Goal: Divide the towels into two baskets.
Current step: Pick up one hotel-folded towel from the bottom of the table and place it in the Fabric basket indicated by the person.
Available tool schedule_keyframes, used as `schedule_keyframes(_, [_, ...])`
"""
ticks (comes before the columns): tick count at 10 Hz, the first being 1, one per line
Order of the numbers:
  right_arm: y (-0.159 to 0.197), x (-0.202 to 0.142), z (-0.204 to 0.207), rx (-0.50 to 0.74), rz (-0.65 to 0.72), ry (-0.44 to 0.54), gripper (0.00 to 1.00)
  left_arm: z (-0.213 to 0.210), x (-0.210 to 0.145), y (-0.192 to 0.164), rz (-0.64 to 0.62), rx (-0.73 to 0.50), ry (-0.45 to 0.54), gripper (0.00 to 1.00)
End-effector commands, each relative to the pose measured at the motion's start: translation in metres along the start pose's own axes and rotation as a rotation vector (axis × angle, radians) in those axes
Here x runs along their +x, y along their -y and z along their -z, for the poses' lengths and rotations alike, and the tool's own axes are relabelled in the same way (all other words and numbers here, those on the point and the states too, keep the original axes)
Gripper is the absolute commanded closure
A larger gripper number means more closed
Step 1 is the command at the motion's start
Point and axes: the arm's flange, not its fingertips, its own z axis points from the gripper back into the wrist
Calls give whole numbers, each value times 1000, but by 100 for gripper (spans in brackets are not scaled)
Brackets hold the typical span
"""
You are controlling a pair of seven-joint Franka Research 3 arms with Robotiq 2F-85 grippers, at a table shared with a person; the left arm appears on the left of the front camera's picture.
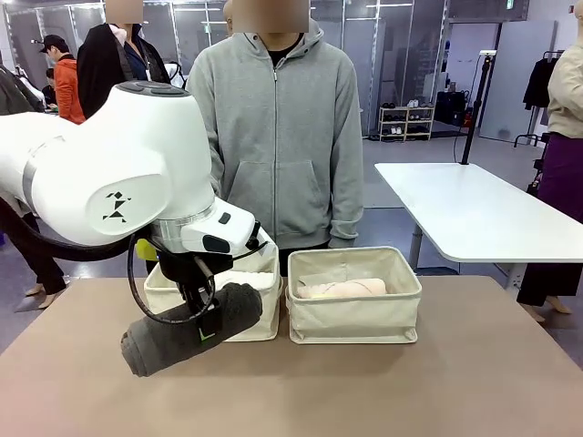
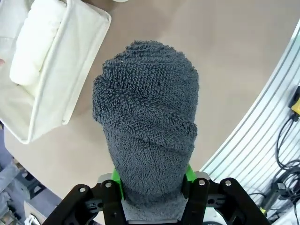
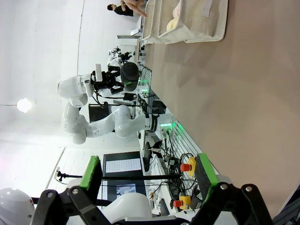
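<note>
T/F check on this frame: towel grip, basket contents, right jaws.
1. The left gripper is shut on the dark grey towel. True.
2. The dark grey towel lies inside a basket. False: it is held above the table, in front of the left basket.
3. The right basket holds a pale pink towel. True.
4. The right gripper grips a towel. False: its jaws stand open, nothing between them.
5. A white towel lies in the left basket. True.

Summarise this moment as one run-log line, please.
left gripper: shut on dark grey towel, held above table | right gripper: open | left basket: white towel | right basket: pink towel
</note>
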Motion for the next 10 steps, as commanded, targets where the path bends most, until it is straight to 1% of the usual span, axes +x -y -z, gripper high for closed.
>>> schedule_keyframes(1, [-4,-3,2,-8,5,-6,0,-16,8,-9,86,97,35,49])
schedule_keyframes(2, [-4,-3,2,-8,5,-6,0,-26,16,-32,138,57,43,49])
schedule_keyframes(3, [-4,-3,2,-8,5,-6,0,-29,23,-54,248,51,-29,49])
schedule_keyframes(4, [-4,-3,2,-8,5,-6,0,-30,29,-74,366,16,-84,49])
schedule_keyframes(5, [-4,-3,2,-8,5,-6,0,-34,36,-96,442,-23,-49,49])
schedule_keyframes(6, [-4,-3,2,-8,5,-6,0,-34,43,-118,512,-14,-19,49])
schedule_keyframes(7, [-4,-3,2,-8,5,-6,0,-31,49,-137,574,46,-34,49])
schedule_keyframes(8, [-4,-3,2,-8,5,-6,0,-25,57,-154,616,93,-45,49])
schedule_keyframes(9, [-4,-3,2,-8,5,-6,0,-12,72,-181,600,19,-17,49])
schedule_keyframes(10, [-4,-3,2,-8,5,-6,0,5,82,-202,591,-29,-33,49])
